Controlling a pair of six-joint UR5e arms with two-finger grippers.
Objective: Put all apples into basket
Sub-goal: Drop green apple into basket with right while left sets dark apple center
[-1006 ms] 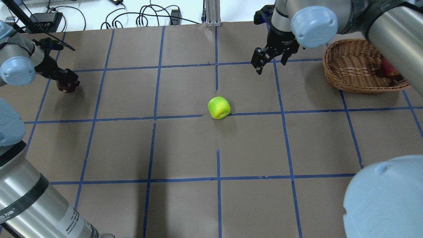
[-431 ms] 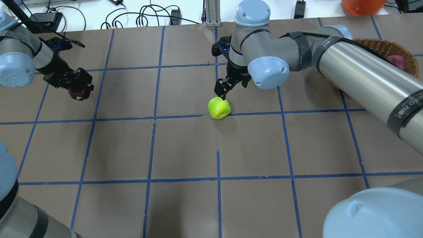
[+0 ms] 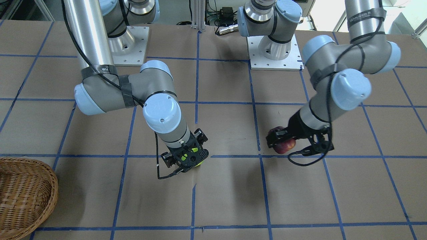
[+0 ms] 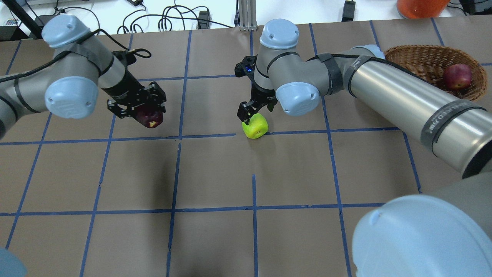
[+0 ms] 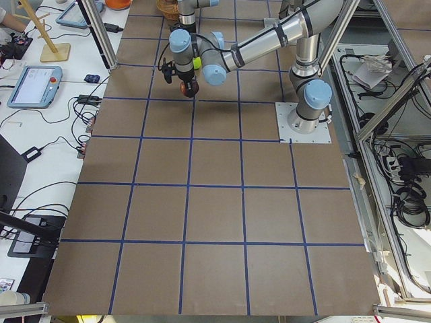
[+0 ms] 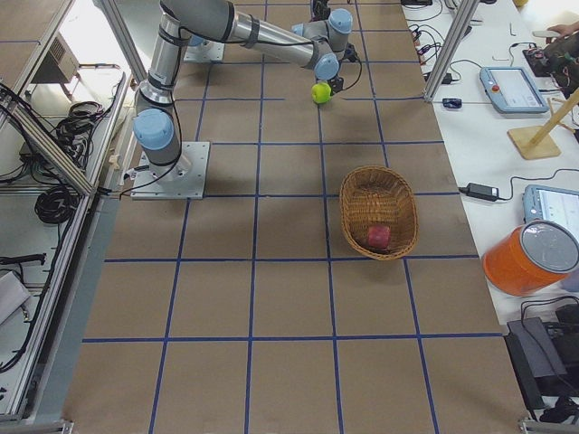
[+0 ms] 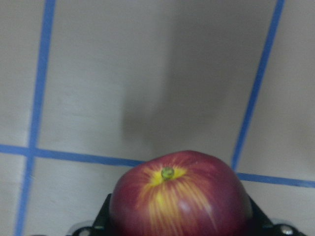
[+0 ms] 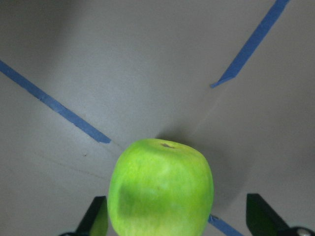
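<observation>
Parted jaws of right gripper (image 4: 250,115) straddle green apple (image 4: 255,127)
Closed jaws of left gripper (image 4: 140,109) clamp red apple (image 4: 150,117), clear of the table (image 4: 215,173)

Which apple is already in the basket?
The maroon apple: it lies inside the basket. The green apple sits on the table at the right claw, and the left claw holds the red-yellow apple.

Basket (image 3: 52,186) partly beyond frame edge
</observation>
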